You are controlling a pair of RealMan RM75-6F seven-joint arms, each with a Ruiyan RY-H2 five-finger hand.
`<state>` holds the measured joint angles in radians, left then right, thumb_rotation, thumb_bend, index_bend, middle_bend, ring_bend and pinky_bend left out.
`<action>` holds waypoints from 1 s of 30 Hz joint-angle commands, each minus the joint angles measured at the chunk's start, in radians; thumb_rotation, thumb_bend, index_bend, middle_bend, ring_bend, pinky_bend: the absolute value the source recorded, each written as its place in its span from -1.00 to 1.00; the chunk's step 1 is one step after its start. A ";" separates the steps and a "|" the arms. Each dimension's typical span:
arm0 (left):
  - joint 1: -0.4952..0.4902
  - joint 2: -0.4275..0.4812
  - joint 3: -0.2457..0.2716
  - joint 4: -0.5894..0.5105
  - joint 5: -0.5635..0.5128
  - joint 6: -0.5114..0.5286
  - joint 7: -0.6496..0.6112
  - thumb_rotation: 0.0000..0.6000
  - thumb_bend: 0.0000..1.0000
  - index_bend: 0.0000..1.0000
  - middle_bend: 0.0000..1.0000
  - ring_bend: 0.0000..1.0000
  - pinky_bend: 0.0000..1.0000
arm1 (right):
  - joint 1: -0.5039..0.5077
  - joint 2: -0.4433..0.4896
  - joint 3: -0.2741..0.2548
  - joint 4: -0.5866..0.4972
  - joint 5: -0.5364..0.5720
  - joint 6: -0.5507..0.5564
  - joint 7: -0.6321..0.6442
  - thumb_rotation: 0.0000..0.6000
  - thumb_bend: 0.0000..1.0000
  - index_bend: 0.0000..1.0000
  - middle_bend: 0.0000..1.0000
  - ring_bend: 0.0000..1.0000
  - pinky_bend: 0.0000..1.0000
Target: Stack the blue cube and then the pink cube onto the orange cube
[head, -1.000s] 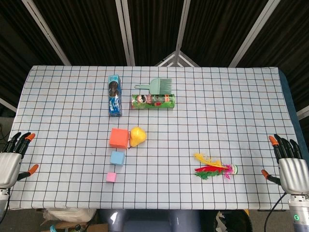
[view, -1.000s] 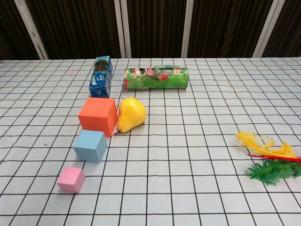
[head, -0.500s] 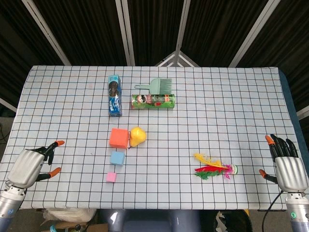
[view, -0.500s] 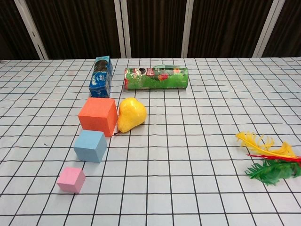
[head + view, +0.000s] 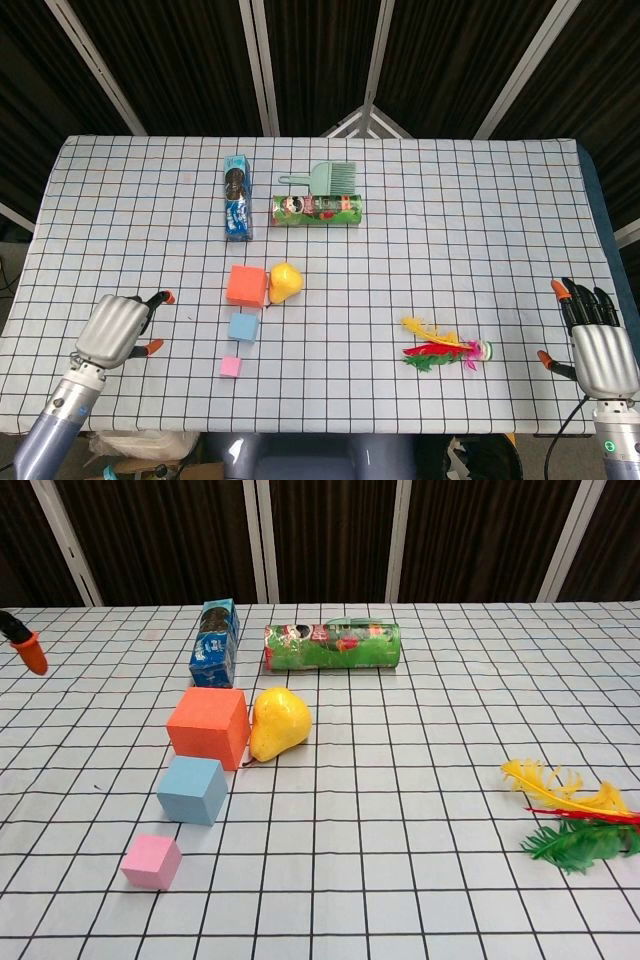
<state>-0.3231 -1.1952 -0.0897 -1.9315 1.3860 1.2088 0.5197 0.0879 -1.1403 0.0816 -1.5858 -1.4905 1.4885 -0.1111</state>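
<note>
Hovering with fingers apart and empty, the left robot hand (image 5: 117, 327) sits left of the small blue foam cube (image 5: 244, 327); the right robot hand (image 5: 598, 345) is empty too, fingers apart.

Table (image 5: 500, 200) draped in a white cloth with a black grid. Near the far middle, lying flat: a blue packet (image 5: 237, 197), a green can (image 5: 317, 210) on its side just to its right, and a green brush (image 5: 331, 177) just behind the can. Nearer the front left, in a line running toward the front edge: orange cube (image 5: 246, 285), blue cube (image 5: 244, 326), pink cube (image 5: 231, 366), each a little apart from the next. Touching the orange cube's right side, a yellow pear (image 5: 285, 282). Well apart on the front right, a shuttlecock (image 5: 443, 349) of yellow, red and green feathers, lying flat.
</note>
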 commanded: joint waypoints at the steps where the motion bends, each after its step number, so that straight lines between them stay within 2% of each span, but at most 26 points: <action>1: -0.051 -0.093 -0.038 0.051 -0.108 -0.040 0.085 1.00 -0.62 -0.31 0.49 0.32 0.63 | 0.002 0.000 0.000 0.002 -0.001 -0.002 0.002 1.00 -0.66 -0.92 -0.83 -0.78 -0.84; 12: -0.119 -0.196 -0.027 0.116 -0.192 -0.089 0.156 1.00 -0.62 -0.25 0.49 0.33 0.65 | -0.001 0.005 0.001 0.003 -0.002 0.004 0.018 1.00 -0.65 -0.92 -0.83 -0.78 -0.84; 20: -0.132 -0.246 0.001 0.119 -0.199 -0.054 0.231 1.00 -0.62 -0.23 0.49 0.33 0.65 | -0.006 0.013 0.002 0.004 -0.005 0.012 0.041 1.00 -0.66 -0.92 -0.83 -0.78 -0.84; 30: -0.170 -0.299 0.005 0.130 -0.239 -0.057 0.288 1.00 -0.62 -0.25 0.49 0.33 0.65 | -0.011 0.020 0.004 0.007 -0.005 0.022 0.065 1.00 -0.65 -0.92 -0.83 -0.78 -0.84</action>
<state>-0.4909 -1.4914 -0.0852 -1.8029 1.1487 1.1510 0.8052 0.0774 -1.1208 0.0854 -1.5795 -1.4952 1.5097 -0.0472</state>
